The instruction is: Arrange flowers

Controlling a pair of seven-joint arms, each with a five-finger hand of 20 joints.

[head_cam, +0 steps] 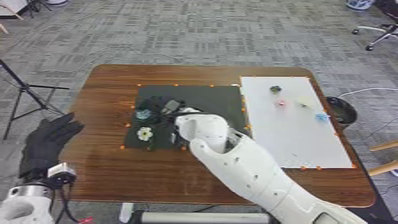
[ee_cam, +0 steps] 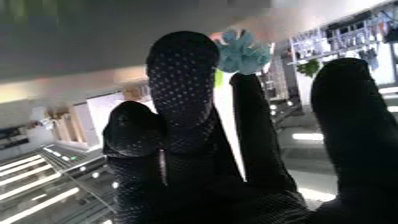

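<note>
Flower arranging at the dark mat. The right robot hand [ee_cam: 204, 197] is low over the dark mat [head_cam: 209, 94]; whether it grips a stem or is free cannot be told. The pale blue flower [head_cam: 143, 114] lies just beside it, on its left; in the wrist view the petals are close to the hand, with a bit of green stem. The white flower [head_cam: 145, 133] lies left of the hand and nearer the robot. Well to the hand's right, the white sheet [head_cam: 284, 142] bears a dark flower [head_cam: 275, 89], a pink flower [head_cam: 281, 103], a cream flower [head_cam: 304, 105] and a brighter blue flower [head_cam: 322, 117], set apart. The left robot hand [head_cam: 46, 142] is open and empty, beyond the left edge of the counter [head_cam: 107, 165].

Step in hand, as judged: handling of the pale blue flower, either taking it up or setting it down. Next move: if taking, a secure hold on the stem, then a clear lift; if placing, a gentle release and straight withdrawal. The white flower is near enough to be brushed, and the petals could be crushed by a careless closure.
</note>
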